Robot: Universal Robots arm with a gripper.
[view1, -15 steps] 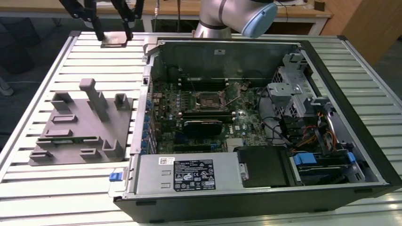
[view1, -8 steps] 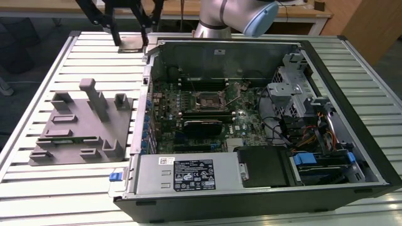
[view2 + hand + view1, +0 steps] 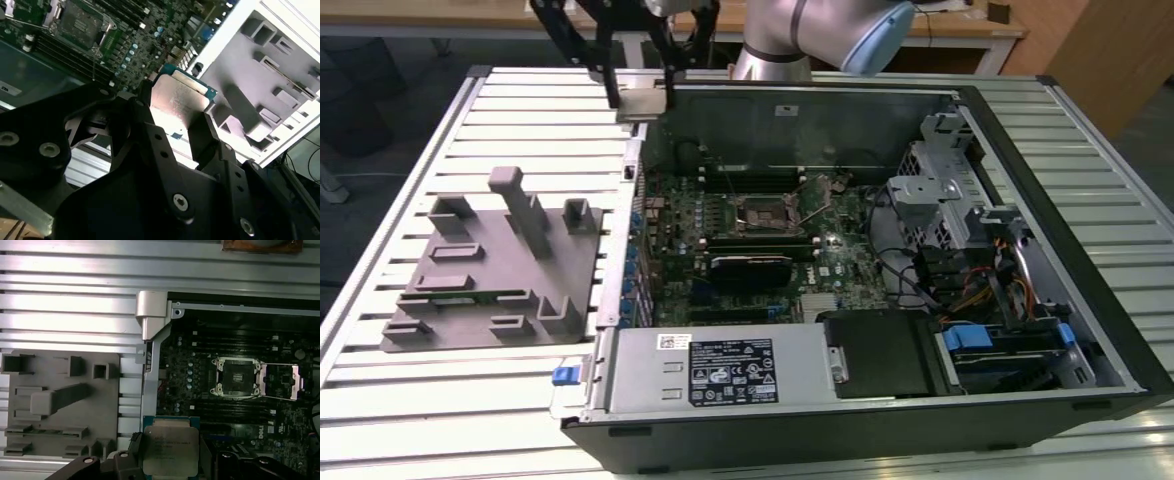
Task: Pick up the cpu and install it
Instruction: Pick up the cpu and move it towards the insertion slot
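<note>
The cpu (image 3: pixel 170 447), a small square chip with a pale metal top on a green edge, sits between the two black fingers (image 3: pixel 202 131) of my gripper (image 3: pixel 175 115), which is shut on it. It is held up in the air, flat side to both wrist cameras (image 3: pixel 181 96). In the exterior view my gripper (image 3: pixel 640 98) hangs over the far left corner of the open computer case (image 3: pixel 1067 200). The green motherboard's socket (image 3: pixel 765 212) lies lower inside the case, its metal frame swung open (image 3: pixel 239 377), and some way off from the chip.
A large grey slotted plastic block (image 3: pixel 487 270) lies on the slatted table at the exterior view's left, beside the case. Inside the case are a power supply (image 3: pixel 720 368) at the front and drive cages with cables (image 3: pixel 974 260) at the exterior view's right.
</note>
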